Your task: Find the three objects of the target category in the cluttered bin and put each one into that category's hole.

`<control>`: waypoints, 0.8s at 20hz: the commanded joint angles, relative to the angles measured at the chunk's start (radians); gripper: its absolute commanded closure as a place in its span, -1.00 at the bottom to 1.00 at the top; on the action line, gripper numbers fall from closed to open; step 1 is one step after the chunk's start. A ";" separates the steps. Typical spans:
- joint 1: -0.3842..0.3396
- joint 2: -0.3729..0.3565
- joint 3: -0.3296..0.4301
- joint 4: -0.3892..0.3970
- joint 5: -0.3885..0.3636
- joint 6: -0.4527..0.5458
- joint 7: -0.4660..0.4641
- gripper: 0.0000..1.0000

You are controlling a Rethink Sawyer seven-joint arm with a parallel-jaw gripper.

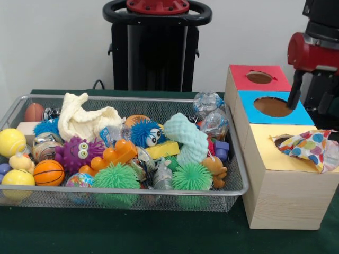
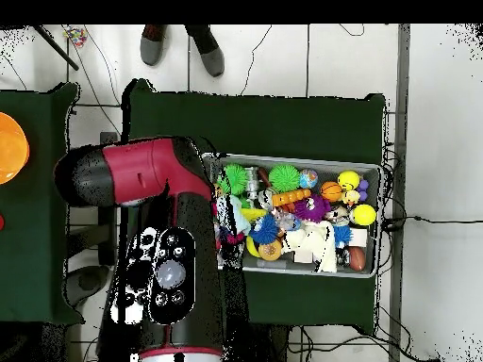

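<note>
Front view showed the arm (image 1: 313,50) moving over the row of boxes at my screen's right, its dark lower end hanging just at the blue box's hole (image 1: 273,106); I could not tell how the jaws stood, since neither camera showed them plainly; in the overhead view the arm's bulk (image 2: 156,236) covered the boxes entirely.

One polka-dot cloth (image 1: 306,147) lay bunched at the yellow box's hole (image 1: 282,141), part of it sunk in the opening and the rest spilling over the yellow face (image 1: 275,156) toward the box's right edge; I judged it sat that way because soft cloth catches on a ragged rim and does not drop through by itself, so that delivery looked only half done.

The wire basket (image 1: 235,151) sat on the green surface (image 1: 159,233) just beside the boxes, heaped with toys: a cream knitted cloth (image 1: 85,119) draped at the back, a purple spiky creature (image 1: 79,153), green spiky balls (image 1: 115,177), a small basketball (image 1: 48,172), yellow balls (image 1: 11,142) at the left end, a mint knobbly piece (image 1: 185,138) and clear crinkly wrappers (image 1: 209,108) at the right; I saw no other dotted cloth on top of the heap, so any left would be buried; the red box's hole (image 1: 259,77) looked empty.
</note>
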 commanded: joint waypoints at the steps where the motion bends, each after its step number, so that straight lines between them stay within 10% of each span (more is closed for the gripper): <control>1: 0.023 0.018 0.017 0.113 -0.024 -0.015 0.131 -1.00; 16: 0.000 0.182 0.047 -0.001 -0.002 -0.044 0.123 -1.00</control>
